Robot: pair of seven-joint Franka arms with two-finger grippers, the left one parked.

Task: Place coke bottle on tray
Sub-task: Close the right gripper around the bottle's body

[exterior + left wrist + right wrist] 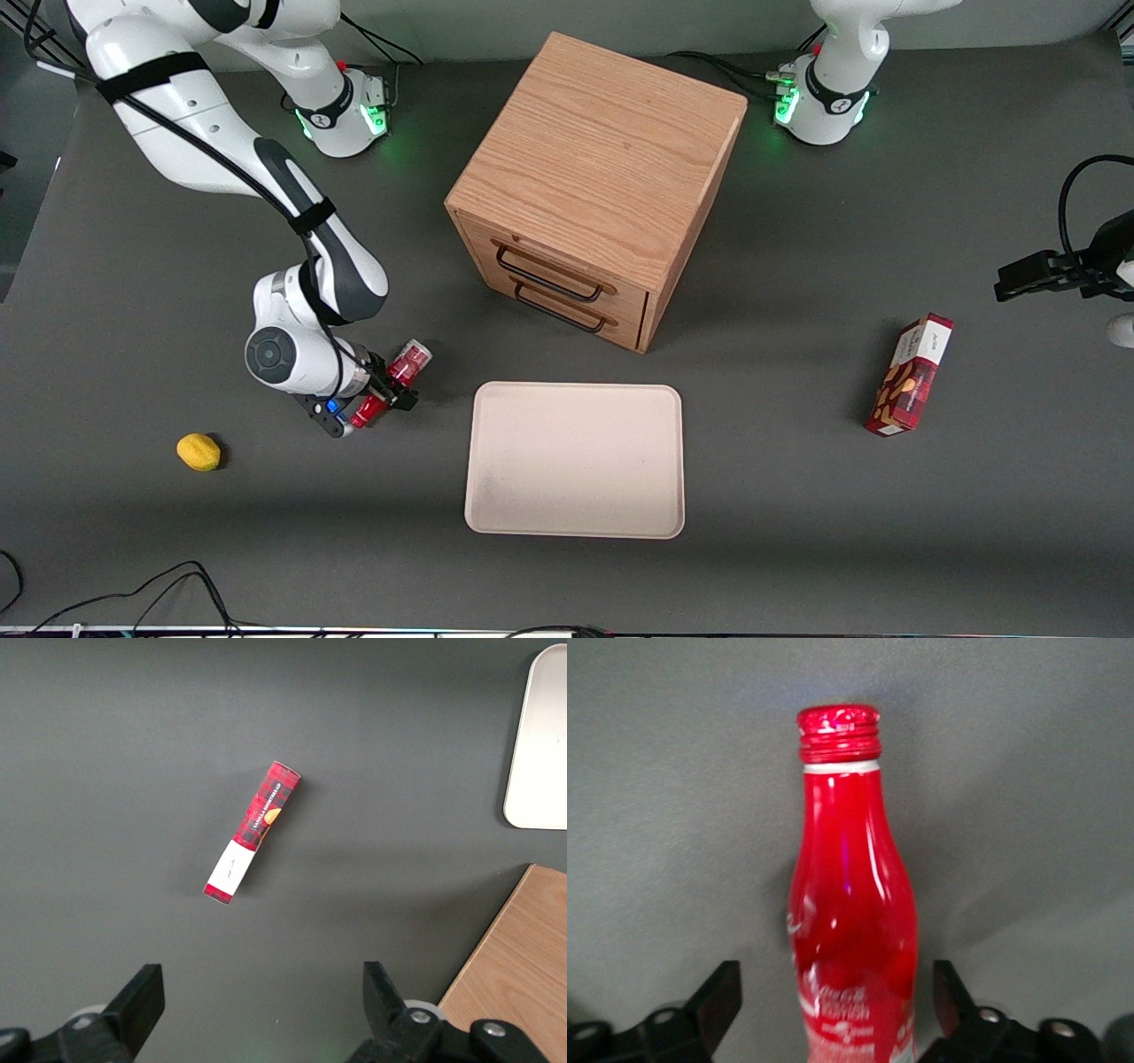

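Observation:
The coke bottle (400,372), red with white lettering, lies on the dark table beside the beige tray (576,459), toward the working arm's end. Its pale base points toward the cabinet and its red cap (365,412) is nearer the front camera. My right gripper (390,390) is low over the bottle's body. In the right wrist view the bottle (850,904) lies between the fingers of the gripper (833,992). The fingers are open, with table showing on both sides of the bottle. The tray's edge also shows in the left wrist view (540,744).
A wooden two-drawer cabinet (594,177) stands farther from the front camera than the tray. A small yellow fruit (198,451) lies near the working arm. A red snack box (911,376) lies toward the parked arm's end, and also shows in the left wrist view (252,831).

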